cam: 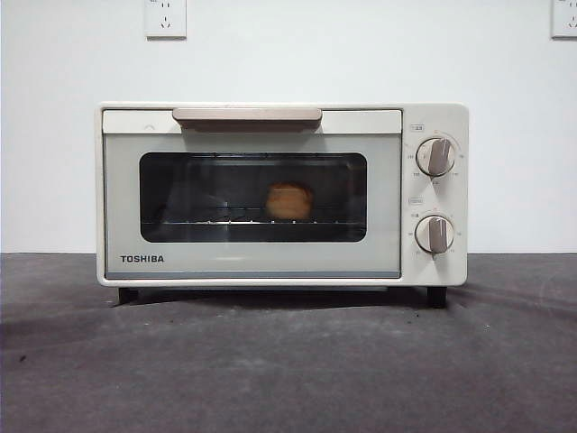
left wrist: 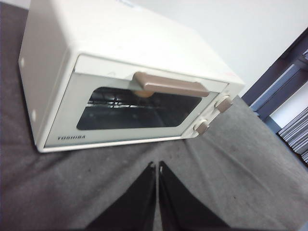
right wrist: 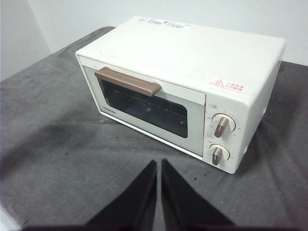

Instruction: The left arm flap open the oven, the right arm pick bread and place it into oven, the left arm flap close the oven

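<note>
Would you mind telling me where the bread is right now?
In the front view the bread sits inside the oven, on the wire rack behind the closed glass door, slightly right of the window's centre.

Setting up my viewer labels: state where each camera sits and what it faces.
Front view: low at table height, facing the cream-white boxy toaster oven, golden-brown bread inside; no arm shows.
Left wrist view: above, facing the oven's door; shut left gripper.
Right wrist view: above, toward the knob end; shut right gripper.
All share the beige bar handle.
</note>
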Available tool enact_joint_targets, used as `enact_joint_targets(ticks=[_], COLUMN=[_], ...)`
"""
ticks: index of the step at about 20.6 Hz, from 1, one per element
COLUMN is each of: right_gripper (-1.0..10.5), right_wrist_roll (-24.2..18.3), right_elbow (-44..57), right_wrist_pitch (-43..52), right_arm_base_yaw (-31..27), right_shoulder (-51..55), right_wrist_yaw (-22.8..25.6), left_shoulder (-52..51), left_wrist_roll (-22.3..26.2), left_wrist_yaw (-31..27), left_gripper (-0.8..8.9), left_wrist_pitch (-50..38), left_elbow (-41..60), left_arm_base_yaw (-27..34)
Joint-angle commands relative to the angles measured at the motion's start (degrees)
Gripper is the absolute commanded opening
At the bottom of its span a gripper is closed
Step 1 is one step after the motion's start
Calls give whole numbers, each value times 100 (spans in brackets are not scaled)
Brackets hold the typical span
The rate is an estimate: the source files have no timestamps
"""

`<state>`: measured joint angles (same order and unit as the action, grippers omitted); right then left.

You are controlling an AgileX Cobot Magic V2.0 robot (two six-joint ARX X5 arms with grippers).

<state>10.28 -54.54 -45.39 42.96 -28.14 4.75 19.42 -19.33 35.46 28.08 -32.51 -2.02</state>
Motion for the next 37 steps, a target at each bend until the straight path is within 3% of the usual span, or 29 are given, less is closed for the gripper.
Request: enact_joint_targets(ticks=[1, 5, 11, 14, 19, 25, 37], right_gripper=[13, 13, 13, 13, 13, 13, 13], right_wrist_roll=[-48, -48, -48, -48, -48, -48, -48], right_elbow=[-98, -98, -98, -98, -98, -98, -98], right_wrist_pitch=[63, 61, 61, 61, 61, 63, 77], right_arm_base_yaw=[42, 42, 42, 42, 42, 42, 42], right_shoulder=[-9, -9, -9, -9, -9, -9, -9], right_wrist_yaw=[22, 20, 22, 22, 22, 22, 22], left_shoulder=[-155, -518, -1215, -1427, -1679, -1923, -1923], left_wrist_roll=[92, 625, 662, 723, 1224, 1843, 1867], left_wrist_yaw=[-7, -282, -2015, -2726, -3591, -3724, -3735], left_gripper=[20, 20, 20, 20, 20, 20, 20], left_wrist_pitch=[-72, -391, -1569, -1725, -1731, -1733, -1733], left_elbow=[17, 553, 2168, 2608, 2977, 3182, 3182], left_arm_base_yaw=[-4, 9, 20, 20, 20, 26, 57])
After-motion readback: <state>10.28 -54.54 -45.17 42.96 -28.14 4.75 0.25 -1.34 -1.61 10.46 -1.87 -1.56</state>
